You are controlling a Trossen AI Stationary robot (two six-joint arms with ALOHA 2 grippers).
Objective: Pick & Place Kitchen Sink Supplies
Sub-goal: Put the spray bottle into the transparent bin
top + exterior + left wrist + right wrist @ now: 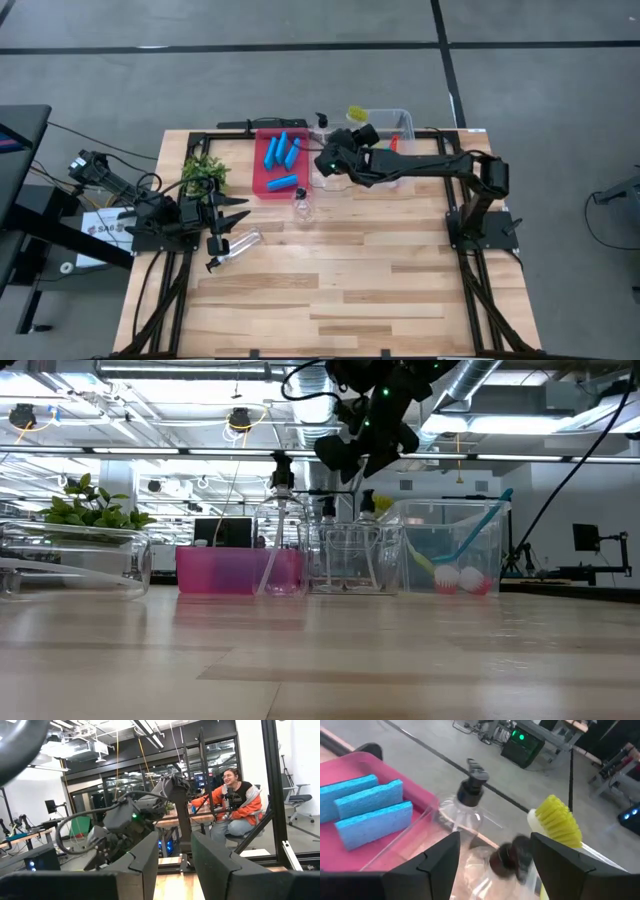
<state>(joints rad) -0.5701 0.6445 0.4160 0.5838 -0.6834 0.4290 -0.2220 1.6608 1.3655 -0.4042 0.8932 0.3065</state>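
The right gripper (492, 852) hovers with spread jaws above small clear bottles with black pump tops (470, 795) standing in a clear plastic bin (330, 180) beside the red tray (262, 185) holding flat bright-blue sponges (372, 815). Descending off-centre could tip a bottle against its neighbour. The high view shows the left gripper (232, 222), partly open and empty, resting apart near another clear bottle (243, 243) lying on the table.

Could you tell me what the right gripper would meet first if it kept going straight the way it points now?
Most likely a pump bottle: the open right gripper frames its black pump top, blurred and seemingly close. Another bottle and a yellow brush lie beyond.
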